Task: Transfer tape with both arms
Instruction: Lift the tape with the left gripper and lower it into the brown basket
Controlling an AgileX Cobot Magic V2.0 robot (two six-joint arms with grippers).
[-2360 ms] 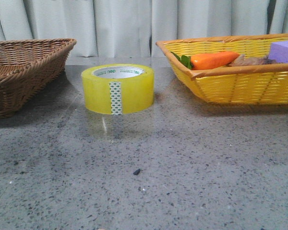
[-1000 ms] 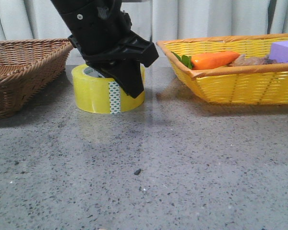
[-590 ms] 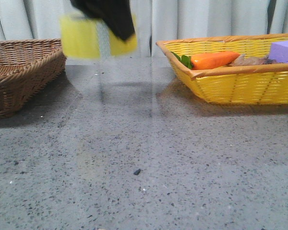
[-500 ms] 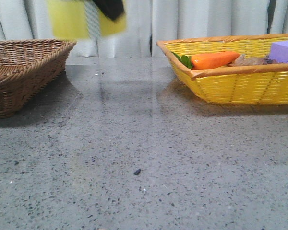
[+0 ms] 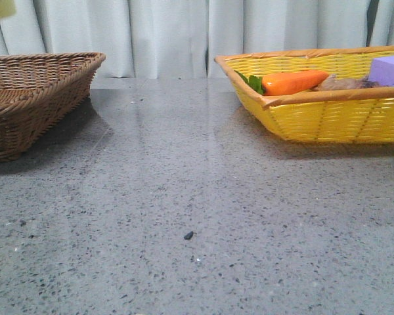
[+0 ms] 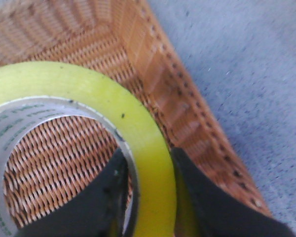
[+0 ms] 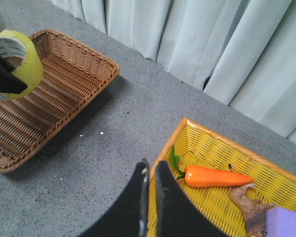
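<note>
The tape [image 6: 89,94], a yellow roll with a white printed core, hangs in my left gripper [image 6: 149,157]. One finger is inside the core and the other is on the outer wall, so the gripper is shut on it. The roll hangs over the brown wicker basket [image 6: 153,74]. In the front view only a yellow sliver of the tape [image 5: 0,8] shows at the top left corner. The right wrist view shows the tape [image 7: 28,61] above that basket. My right gripper [image 7: 152,167] is shut with nothing in it, high above the near edge of the yellow basket [image 7: 207,148].
The brown basket [image 5: 33,92] stands at the left of the grey speckled table [image 5: 197,197]. The yellow basket [image 5: 328,118] at the right holds an orange carrot [image 5: 292,82], a purple block [image 5: 389,69] and a brownish piece. White curtains hang behind.
My left gripper closed on the tape where it stood on the table. It lifted the roll up and to the left, nearly out of the front view, over the brown basket.
</note>
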